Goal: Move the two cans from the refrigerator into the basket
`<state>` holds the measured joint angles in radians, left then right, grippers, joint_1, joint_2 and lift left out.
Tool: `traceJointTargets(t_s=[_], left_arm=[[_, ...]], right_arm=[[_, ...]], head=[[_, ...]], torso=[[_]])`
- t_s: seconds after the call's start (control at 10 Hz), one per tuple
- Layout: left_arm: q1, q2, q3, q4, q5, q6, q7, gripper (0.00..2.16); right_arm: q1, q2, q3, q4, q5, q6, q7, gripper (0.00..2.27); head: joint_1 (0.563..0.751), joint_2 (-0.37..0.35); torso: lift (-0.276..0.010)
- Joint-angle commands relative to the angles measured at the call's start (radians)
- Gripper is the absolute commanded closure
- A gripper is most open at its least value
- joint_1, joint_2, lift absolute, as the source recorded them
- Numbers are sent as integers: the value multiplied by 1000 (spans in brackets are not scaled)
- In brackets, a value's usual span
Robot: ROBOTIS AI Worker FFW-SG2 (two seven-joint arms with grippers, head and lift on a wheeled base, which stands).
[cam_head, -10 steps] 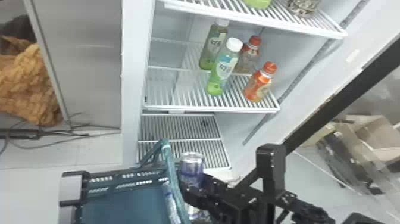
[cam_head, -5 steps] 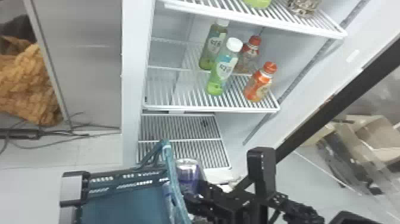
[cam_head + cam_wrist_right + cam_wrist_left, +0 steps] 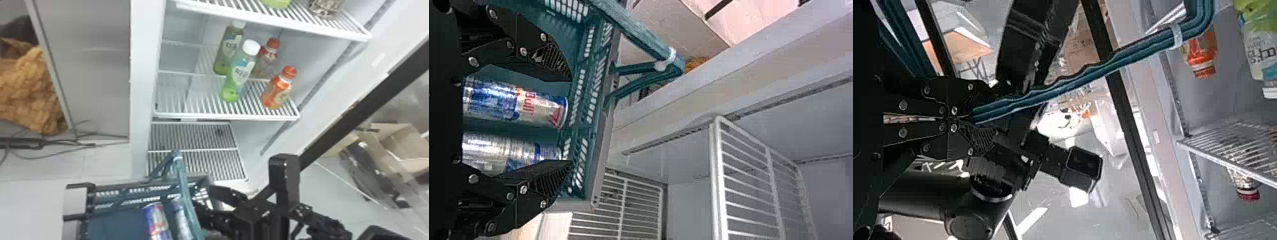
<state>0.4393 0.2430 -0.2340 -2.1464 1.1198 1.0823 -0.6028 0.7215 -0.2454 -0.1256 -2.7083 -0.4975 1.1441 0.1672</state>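
The head view's bottom edge crops the basket [image 3: 111, 223] and both cans [image 3: 157, 221] — one perhaps partly behind the handle [image 3: 182, 182].

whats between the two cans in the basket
Only a bare strip of basket, between one can and the other can, in the right wrist view.

Head view, red lettering [image 3: 160, 226] on a can [image 3: 152, 211] at seven o'clock, and there, printed labels [image 3: 241, 71] on green bottles [image 3: 231, 94], twelve and one

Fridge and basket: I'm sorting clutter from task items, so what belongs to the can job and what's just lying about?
For the job:
- two cans, in the basket
- left gripper, jaws shut on the basket handle
- right gripper, jaws open
- refrigerator

Just lying about:
- green bottles
- red-capped bottles
- cardboard boxes
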Motion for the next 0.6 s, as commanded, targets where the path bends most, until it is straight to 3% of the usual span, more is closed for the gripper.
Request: traceJointTargets(t_s=[0.0, 0.2, 0.5], left_arm=[[0, -1, 1, 0, -1, 0, 0, 1211], [0, -1, 1, 0, -1, 0, 0, 1211], [-2, -1, 5, 0, -9, 0, 1, 1211]], right_arm=[[12, 3, -4, -22, 47, -74, 0, 504], [22, 9, -20, -47, 93, -148, -9, 504], [64, 12, -6, -34, 113, -445, -41, 498]], head=[[695, -350], [695, -350], [695, -350]], torso=[[-276], [-276], [-276]])
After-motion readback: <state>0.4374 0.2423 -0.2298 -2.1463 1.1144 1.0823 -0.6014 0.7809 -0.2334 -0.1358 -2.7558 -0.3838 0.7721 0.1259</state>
